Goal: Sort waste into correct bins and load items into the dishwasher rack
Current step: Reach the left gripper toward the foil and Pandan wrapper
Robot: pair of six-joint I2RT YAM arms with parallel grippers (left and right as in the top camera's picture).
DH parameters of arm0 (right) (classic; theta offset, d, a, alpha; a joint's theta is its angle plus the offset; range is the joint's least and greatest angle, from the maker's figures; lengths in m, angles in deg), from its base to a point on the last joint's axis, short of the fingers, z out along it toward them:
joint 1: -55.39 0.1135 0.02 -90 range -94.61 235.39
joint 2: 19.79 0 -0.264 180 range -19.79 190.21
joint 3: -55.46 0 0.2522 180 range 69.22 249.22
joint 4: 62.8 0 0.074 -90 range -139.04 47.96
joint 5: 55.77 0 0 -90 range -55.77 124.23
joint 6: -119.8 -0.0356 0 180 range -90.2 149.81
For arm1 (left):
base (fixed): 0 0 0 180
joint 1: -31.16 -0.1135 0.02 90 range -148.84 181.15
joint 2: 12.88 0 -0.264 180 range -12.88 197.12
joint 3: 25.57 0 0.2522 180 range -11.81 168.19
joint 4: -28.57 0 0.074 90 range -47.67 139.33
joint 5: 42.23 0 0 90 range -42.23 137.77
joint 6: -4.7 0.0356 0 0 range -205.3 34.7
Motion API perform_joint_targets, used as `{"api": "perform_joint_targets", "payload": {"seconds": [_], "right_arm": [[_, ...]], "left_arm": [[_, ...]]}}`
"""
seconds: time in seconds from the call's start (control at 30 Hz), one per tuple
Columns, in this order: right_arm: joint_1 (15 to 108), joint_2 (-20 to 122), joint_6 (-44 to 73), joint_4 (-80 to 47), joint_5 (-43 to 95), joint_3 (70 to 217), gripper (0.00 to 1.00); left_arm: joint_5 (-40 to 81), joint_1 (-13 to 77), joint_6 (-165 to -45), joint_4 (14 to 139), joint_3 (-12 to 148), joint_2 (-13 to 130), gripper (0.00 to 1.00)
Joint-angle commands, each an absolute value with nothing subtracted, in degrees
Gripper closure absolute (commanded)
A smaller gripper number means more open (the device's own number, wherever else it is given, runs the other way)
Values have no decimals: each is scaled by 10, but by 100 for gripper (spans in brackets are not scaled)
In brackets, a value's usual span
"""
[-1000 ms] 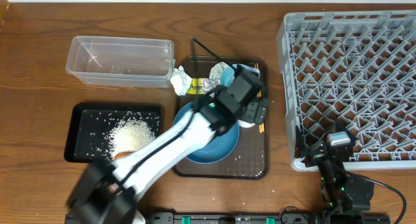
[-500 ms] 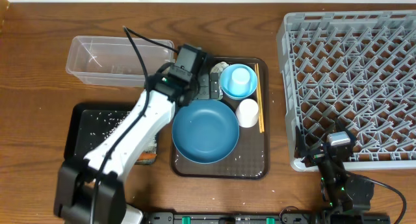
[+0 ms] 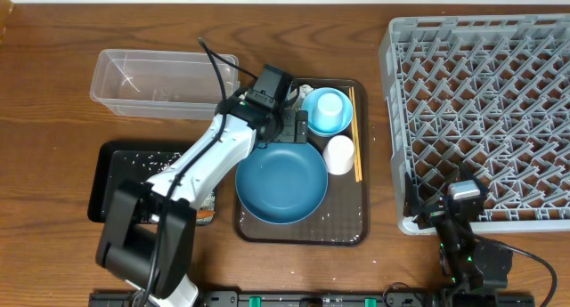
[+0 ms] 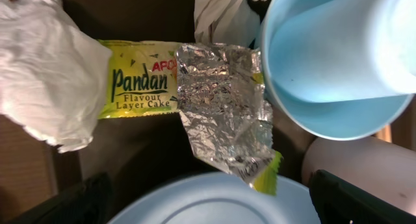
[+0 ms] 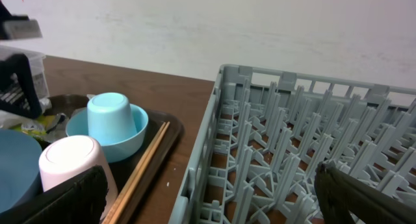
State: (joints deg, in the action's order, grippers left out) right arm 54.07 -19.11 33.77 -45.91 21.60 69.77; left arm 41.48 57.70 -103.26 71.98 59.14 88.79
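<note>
Left gripper [image 3: 287, 125] has edged right, now above the foil Pandan wrapper [image 4: 221, 113], jaws wide apart and empty. Right gripper [image 5: 208, 198] waits, jaws apart. Wrapper pickup looks next.

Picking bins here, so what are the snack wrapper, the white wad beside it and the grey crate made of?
Snack wrapper: likely metallised plastic film; shiny silver inside, sharp creases, glossy printed yellow-green outside.
White wad: probably tissue paper; matte, soft rumpled folds.
Grey crate: seemingly moulded plastic; dull, uniform grey lattice.
</note>
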Motion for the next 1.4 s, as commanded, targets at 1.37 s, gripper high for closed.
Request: {"api": "perform_joint_targets", "payload": {"seconds": [1.37], "right_arm": [[535,-194,331,-459,218,695,1]], "left_arm": [[417,617,-1025,675,589,946,13]]}}
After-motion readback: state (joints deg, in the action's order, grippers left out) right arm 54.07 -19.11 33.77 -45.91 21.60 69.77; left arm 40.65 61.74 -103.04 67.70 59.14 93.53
